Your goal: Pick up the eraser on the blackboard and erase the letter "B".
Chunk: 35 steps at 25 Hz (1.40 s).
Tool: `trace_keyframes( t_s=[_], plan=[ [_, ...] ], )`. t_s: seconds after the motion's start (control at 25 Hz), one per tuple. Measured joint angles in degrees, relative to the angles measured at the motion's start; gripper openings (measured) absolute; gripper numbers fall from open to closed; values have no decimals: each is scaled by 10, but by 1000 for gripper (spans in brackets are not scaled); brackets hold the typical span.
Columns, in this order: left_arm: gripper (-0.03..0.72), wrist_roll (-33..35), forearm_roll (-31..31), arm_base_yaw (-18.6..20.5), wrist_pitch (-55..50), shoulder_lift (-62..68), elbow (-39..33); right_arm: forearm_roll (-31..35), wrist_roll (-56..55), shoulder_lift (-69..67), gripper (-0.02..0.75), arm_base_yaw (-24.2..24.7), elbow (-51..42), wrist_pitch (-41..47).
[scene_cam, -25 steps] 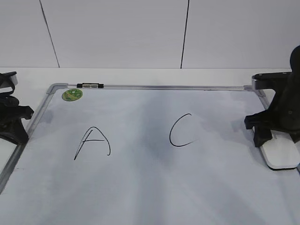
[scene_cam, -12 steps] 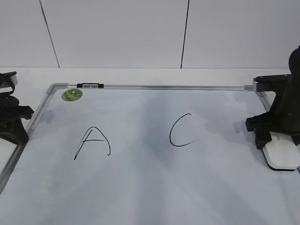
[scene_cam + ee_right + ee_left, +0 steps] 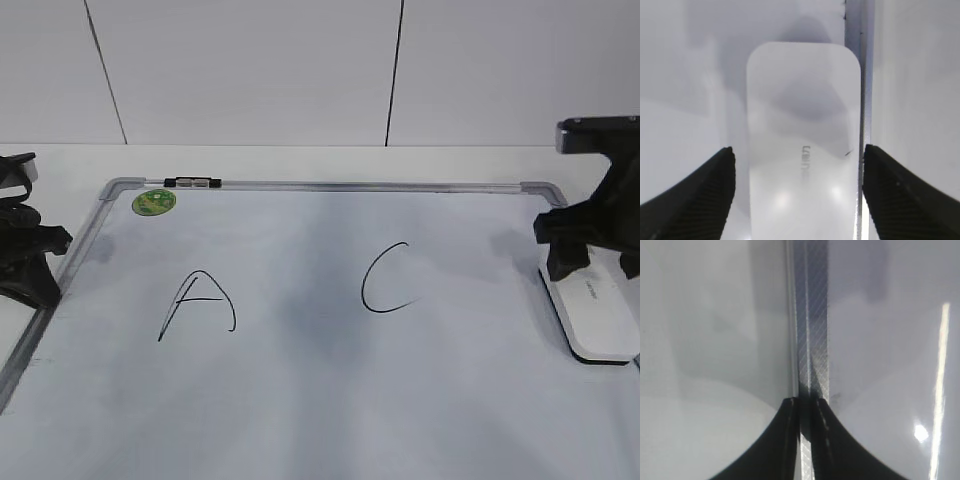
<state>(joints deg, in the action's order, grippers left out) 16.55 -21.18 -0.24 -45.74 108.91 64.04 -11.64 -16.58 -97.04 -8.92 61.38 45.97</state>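
Resting at the far left, the left claw point(image 3: 25, 262) sits over the blackboard's point(image 3: 320, 400) grey metal left frame rail, and the left wrist view shows its two dark fingers point(image 3: 825, 445) pressed together with only a thin sliver between them, right above that rail. The blackboard lies flat on a white desk point(image 3: 60, 165), filling most of the exterior view. Near its top left corner is a round green sticker point(image 3: 154, 202), and just beside it, on the top rail, lies a small black-and-white marker point(image 3: 193, 183). Below the sticker is a black handwritten "A" point(image 3: 197, 303), and right of the middle a black "C" point(image 3: 385, 278). Between them the white surface shows only a faint grey smudge; no letter "B" can be seen. At the far right edge of the board the white eraser point(image 3: 592, 315) lies flat, alongside the right frame rail. The right claw point(image 3: 590, 245) hangs above its far end, fingers point(image 3: 700, 195) spread wide on either side of the eraser without touching it.
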Motion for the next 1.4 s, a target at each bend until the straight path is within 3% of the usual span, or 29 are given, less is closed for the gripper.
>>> trace_keyframes(
  t_s=[0.28,0.4,0.48,0.68,0.76,1.4],
  plan=[
    [47,0,1,0,1,0,0,45,78,96,615,0,25,-1],
    [80,2,2,0,3,0,0,47,98,106,615,0,38,1],
    [158,3,6,-1,4,0,0,54,105,107,615,0,42,5],
    [494,5,10,-4,7,-1,-5,87,147,107,615,0,42,13],
    [552,5,14,-6,8,-12,-9,98,157,107,615,0,42,14],
    [588,6,22,-6,-3,-300,-9,109,189,252,615,0,67,37]
  ],
)
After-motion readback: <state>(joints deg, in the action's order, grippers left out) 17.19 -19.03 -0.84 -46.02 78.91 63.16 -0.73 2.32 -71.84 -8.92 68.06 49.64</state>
